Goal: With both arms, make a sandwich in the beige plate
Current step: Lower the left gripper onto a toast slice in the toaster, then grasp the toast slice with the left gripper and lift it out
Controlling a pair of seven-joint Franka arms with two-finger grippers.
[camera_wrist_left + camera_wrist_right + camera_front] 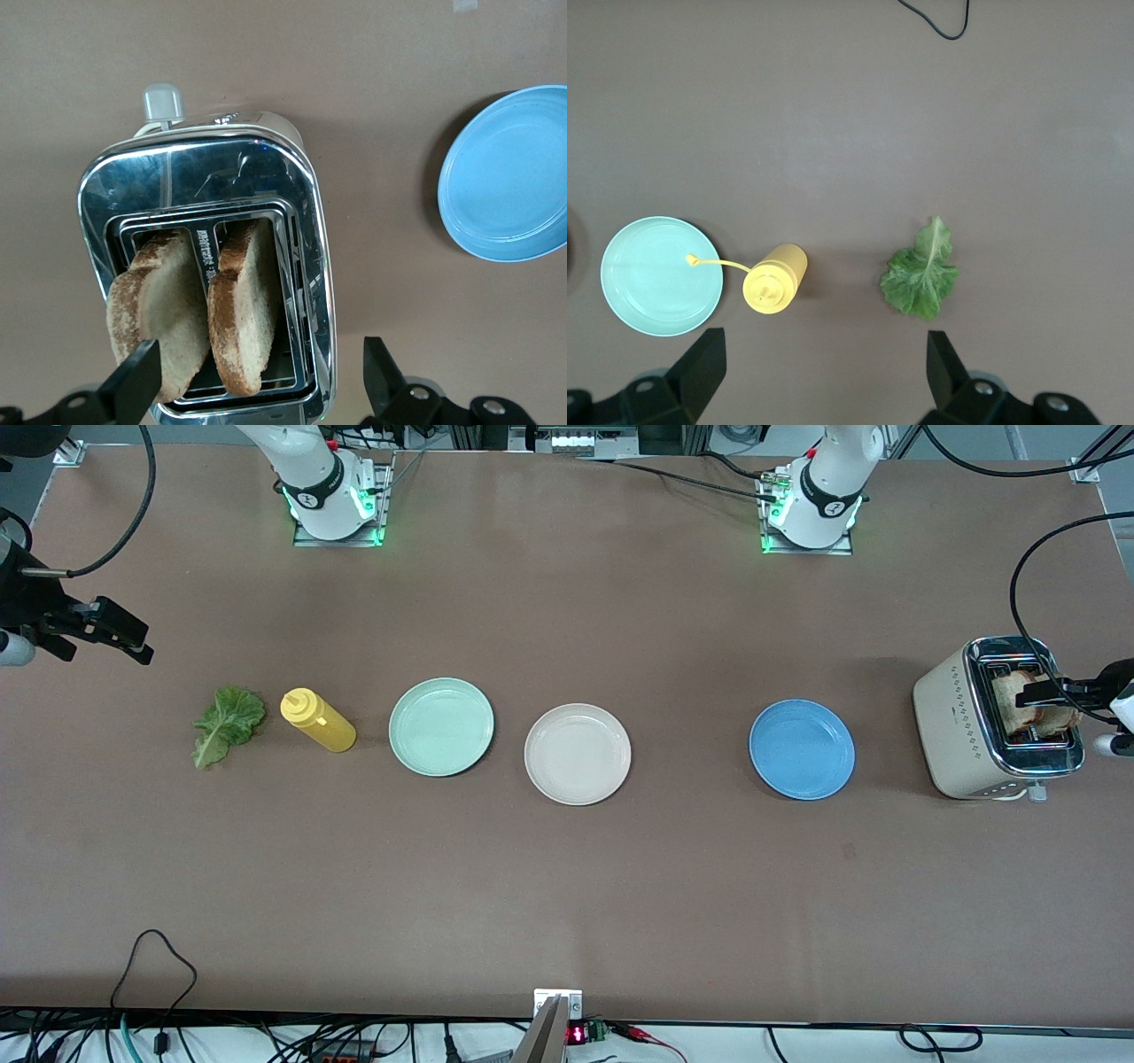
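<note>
Front view: the beige plate (578, 754) lies bare at mid-worktop, with the mint-green plate (441, 726) at its nine o'clock and the blue plate (802, 748) at its three o'clock. It seems centred so both arms can reach it. The toaster (997, 719) stands at the left arm's end, the lettuce leaf (227, 724) and yellow squeeze bottle (318, 721) at the right arm's end, so each arm has its own ingredient close by.

Left wrist view: the left gripper (257, 372) hangs over the toaster, fingers (135, 382) apart, holding nothing; two bread slices (199, 314) stand up out of the slots, easy to pinch.

Right wrist view: the right gripper (824, 367) hovers with fingers (700, 363) apart above bare worktop between bottle and lettuce.
</note>
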